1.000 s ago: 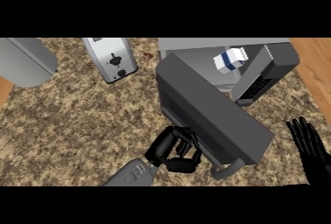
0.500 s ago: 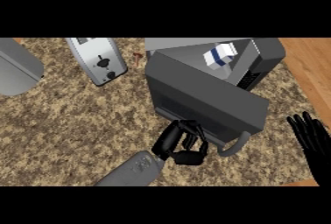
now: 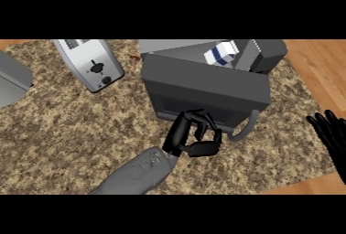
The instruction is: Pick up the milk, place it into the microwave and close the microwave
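Microwave (image 3: pixel 202 87) sits at the far middle of the speckled counter (image 3: pixel 61 132), its dark door (image 3: pixel 209 93) swung most of the way across the front, a curved grey handle (image 3: pixel 246 128) at the door's near right corner. Inside the cavity, seen over the top edge of the door — the milk (image 3: pixel 222 54), a white carton with a blue band, lying on its side toward the far right of the compartment. Nothing else visible in there.

Left hand (image 3: pixel 192 137) comes up from the near edge on a grey forearm; fingers bent, fingertips pressed against the lower face of the door, thumb curled below. It grips nothing — just pushes on the panel.

Right hand (image 3: pixel 331 137) at the right edge, fingers straight and spread, pointing up, resting apart from the microwave.

Toaster (image 3: pixel 89 64) stands to the far left; a grey rounded object (image 3: pixel 12 84) is cut off by the left edge.
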You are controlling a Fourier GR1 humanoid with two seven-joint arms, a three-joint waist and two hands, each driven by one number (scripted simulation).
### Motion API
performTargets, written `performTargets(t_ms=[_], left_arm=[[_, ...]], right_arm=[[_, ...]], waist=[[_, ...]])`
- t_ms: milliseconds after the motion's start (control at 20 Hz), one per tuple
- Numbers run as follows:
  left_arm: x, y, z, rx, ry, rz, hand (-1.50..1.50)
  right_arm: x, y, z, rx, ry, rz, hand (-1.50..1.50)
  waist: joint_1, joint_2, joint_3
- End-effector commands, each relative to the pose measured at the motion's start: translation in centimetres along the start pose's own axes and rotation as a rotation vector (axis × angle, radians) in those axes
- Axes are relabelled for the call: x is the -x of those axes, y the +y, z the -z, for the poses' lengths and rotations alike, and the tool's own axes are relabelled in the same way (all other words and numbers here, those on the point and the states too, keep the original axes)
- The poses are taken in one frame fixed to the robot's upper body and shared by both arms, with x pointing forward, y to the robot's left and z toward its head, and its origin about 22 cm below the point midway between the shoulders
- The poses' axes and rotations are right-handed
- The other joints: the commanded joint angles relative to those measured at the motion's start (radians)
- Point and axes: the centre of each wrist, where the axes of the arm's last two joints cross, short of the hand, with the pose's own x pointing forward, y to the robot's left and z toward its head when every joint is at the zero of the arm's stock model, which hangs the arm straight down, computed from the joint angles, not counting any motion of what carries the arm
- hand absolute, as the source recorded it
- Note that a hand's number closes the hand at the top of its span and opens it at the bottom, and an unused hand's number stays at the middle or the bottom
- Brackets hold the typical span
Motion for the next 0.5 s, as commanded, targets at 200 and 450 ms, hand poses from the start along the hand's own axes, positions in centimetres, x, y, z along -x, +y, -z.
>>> performTargets(t_ms=[200, 450], left_arm=[[-1.7, 0.7, 3.2, -0.184, 0.001, 0.008, -1.5], [-2.4, 1.1, 4.8, -0.245, 0.037, 0.017, -1.5]], right_arm=[[-2.1, -1.5, 1.6, -0.029, -0.054, -0.025, -1.5], [-6.2, -4.8, 4.1, -0.046, -0.111, -0.289, -1.5]], waist=[[-0.052, 0.012, 0.001], [-0.079, 0.018, 0.001]])
